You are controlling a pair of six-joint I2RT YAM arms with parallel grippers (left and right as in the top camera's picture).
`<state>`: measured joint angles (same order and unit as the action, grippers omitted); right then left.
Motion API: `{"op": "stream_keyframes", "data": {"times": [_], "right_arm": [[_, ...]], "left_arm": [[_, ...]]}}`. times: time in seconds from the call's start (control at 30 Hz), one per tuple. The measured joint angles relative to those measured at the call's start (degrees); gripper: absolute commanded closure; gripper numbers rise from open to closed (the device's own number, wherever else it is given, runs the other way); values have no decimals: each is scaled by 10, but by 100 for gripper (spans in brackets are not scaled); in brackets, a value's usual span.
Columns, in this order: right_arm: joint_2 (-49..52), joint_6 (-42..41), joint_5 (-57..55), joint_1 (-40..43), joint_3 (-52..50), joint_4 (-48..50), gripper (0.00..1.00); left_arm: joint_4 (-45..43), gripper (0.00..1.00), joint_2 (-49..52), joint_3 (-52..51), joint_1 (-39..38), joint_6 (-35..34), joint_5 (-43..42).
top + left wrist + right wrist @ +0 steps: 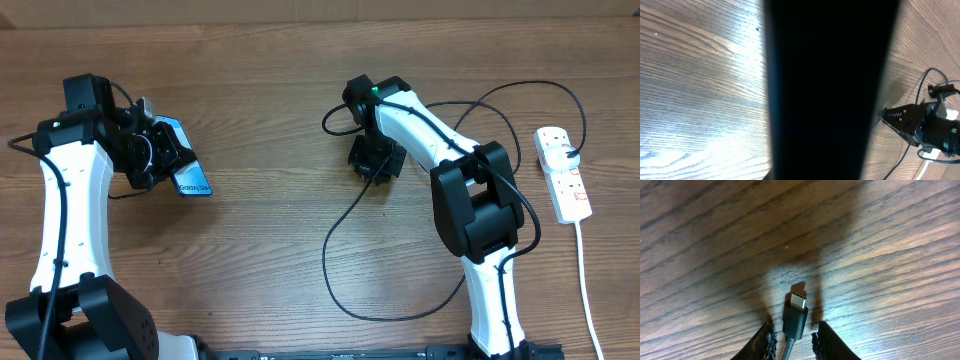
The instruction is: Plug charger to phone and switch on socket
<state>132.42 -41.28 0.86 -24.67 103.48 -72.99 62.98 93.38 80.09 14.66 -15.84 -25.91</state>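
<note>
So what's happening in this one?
Two arms are setting up to plug in a phone. The left end effector is shut on the phone. The right end effector is low over the table with the charger plug between its fingers; whether it actually grips it is unclear. The plug is not in the phone, and the socket lies untouched beyond the right arm.
</note>
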Motion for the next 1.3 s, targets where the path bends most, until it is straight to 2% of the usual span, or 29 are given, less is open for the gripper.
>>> {"op": "stream_keyframes", "data": {"times": [0.1,0.3,0.37,0.57,0.7,0.83,0.93,1.1,1.2,1.3], "right_arm": [[0,0,2,1,0,6,94],[0,-2,2,3,0,8,90],[0,-1,2,3,0,7,96],[0,29,3,3,2,9,96],[-7,118,45,12,-5,32,96],[-29,243,167,30,-23,49,96],[-83,337,275,40,-29,34,96],[-233,491,441,56,-26,-21,96],[-281,571,525,57,-23,-66,96],[-286,628,594,49,-23,-86,96]], "left_arm": [[0,96,0,0,0,0,0],[-4,96,0,0,0,0,0],[-4,96,0,0,0,0,0],[-26,96,0,0,0,-2,-32],[-82,95,0,0,0,21,-116],[-129,96,0,0,0,34,-221],[-175,96,0,0,0,40,-303],[-277,96,0,0,0,38,-456],[-307,95,0,0,0,19,-508],[-317,96,0,0,-3,-14,-532]]}}
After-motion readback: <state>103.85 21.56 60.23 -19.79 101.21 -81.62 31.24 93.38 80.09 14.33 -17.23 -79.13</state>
